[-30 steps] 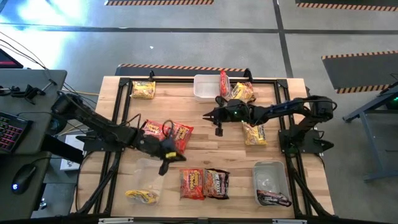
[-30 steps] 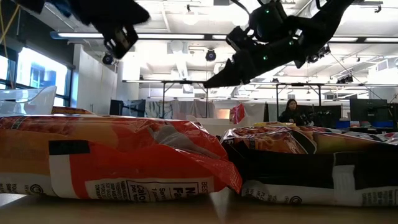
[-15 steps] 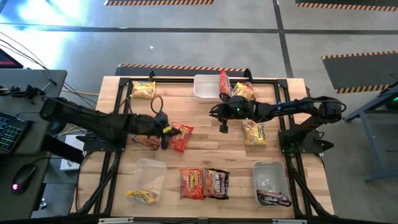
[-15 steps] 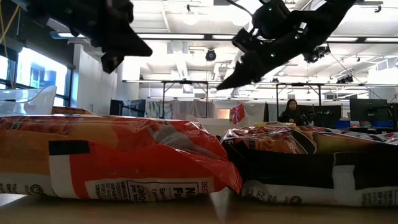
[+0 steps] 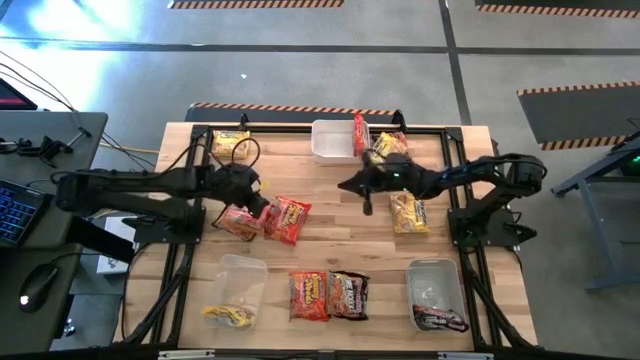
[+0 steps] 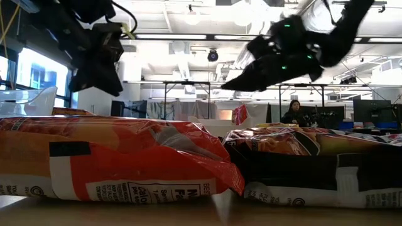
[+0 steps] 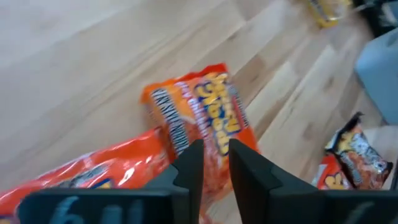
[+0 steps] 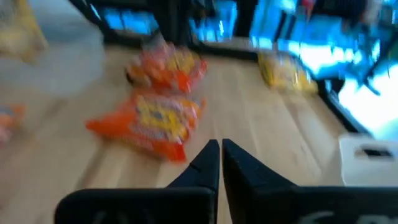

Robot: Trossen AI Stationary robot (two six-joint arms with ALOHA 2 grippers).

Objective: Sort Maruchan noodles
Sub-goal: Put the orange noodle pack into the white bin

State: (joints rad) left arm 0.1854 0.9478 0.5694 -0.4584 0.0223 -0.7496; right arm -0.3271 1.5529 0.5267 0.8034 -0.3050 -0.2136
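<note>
- Noodle packet (image 7: 202, 121), red-orange, lay flat on the table (image 5: 330, 245) just beyond my left gripper (image 7: 209, 163), its fingers nearly closed and empty.
- I judged those fingers needed to spread before dropping over the packet's edge.
- Right gripper (image 8: 219, 151) hovered closed, empty.

The left gripper (image 5: 250, 190) has swung from the near clear tub (image 5: 238, 280) back over the two red-orange packets (image 5: 266, 217); the right gripper (image 5: 352, 186) shifted slightly right.

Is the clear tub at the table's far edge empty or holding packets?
Holding a packet: the far tub shows mostly its bare floor; a red packet stands just inside its wall.
</note>
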